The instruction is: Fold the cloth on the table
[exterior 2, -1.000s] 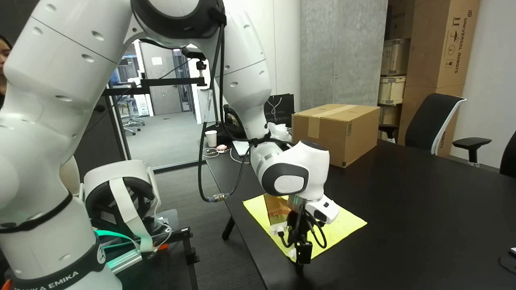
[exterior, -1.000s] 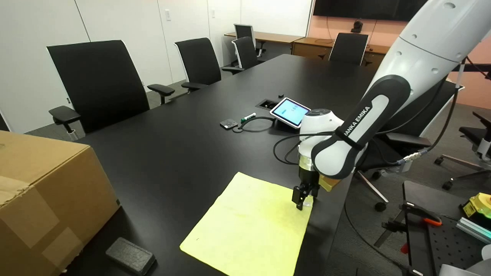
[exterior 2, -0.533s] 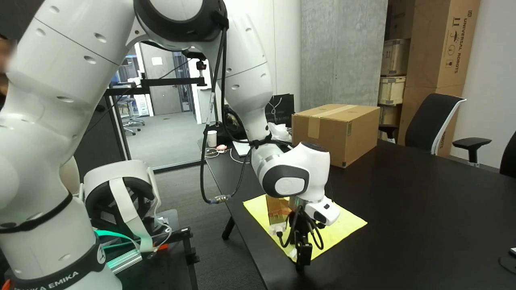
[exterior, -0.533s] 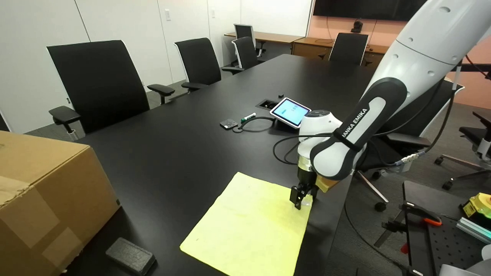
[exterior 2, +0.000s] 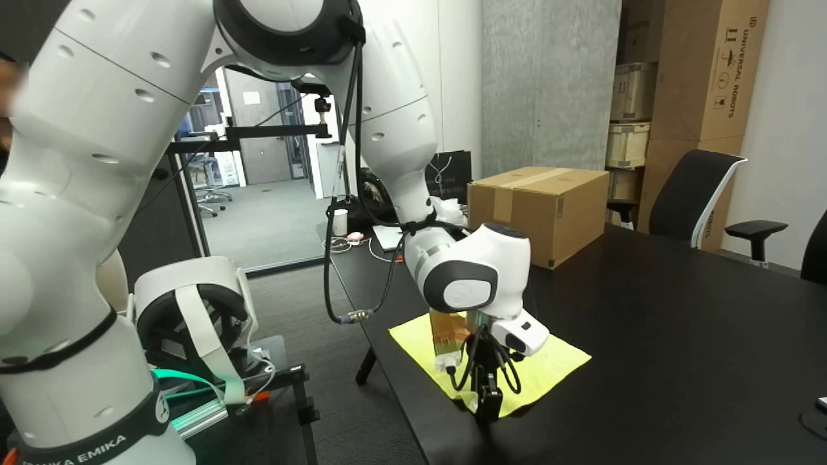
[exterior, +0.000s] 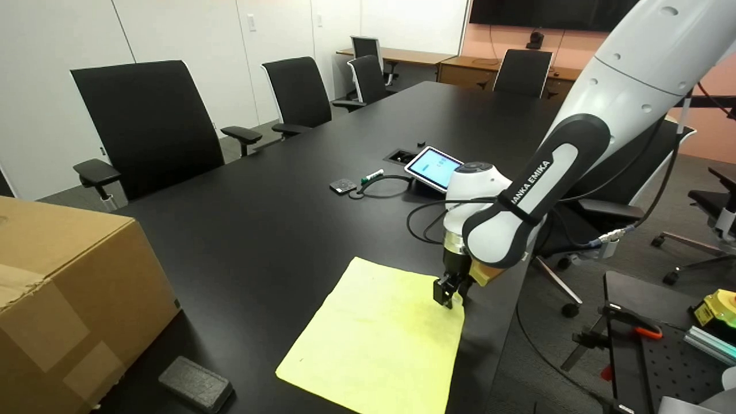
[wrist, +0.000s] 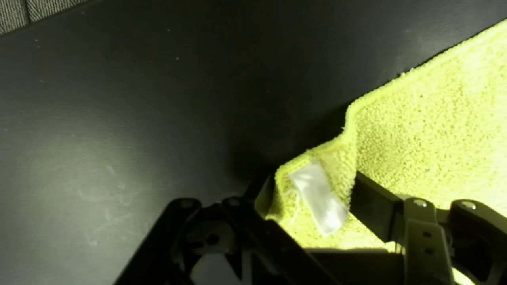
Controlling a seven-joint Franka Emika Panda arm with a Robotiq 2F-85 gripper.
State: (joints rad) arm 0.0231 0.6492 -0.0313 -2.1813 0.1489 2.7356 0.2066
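The pale-yellow cloth [exterior: 374, 339] lies mostly flat on the black table [exterior: 259, 247]. It shows also in an exterior view [exterior 2: 555, 365] and in the wrist view [wrist: 427, 130]. My gripper [exterior: 454, 296] points down at the cloth's corner by the table's long edge. In the wrist view the fingers [wrist: 313, 186] stand apart, one on each side of this corner. The corner is buckled and raised between them, with a white label [wrist: 319, 194] on it. The cloth seems to touch both fingers. In an exterior view the gripper [exterior 2: 486, 407] partly hides the corner.
A cardboard box [exterior: 86, 299] and a dark block [exterior: 195, 384] stand beyond the cloth's far side from the gripper. A tablet [exterior: 434, 167], a marker [exterior: 372, 176] and a cable lie behind the arm. A cart [exterior: 650, 322] stands past the table edge.
My gripper has shifted slightly and its fingers look closer together. The cloth corner between them has buckled up, and the cloth's opposite part has slid a little toward the gripper.
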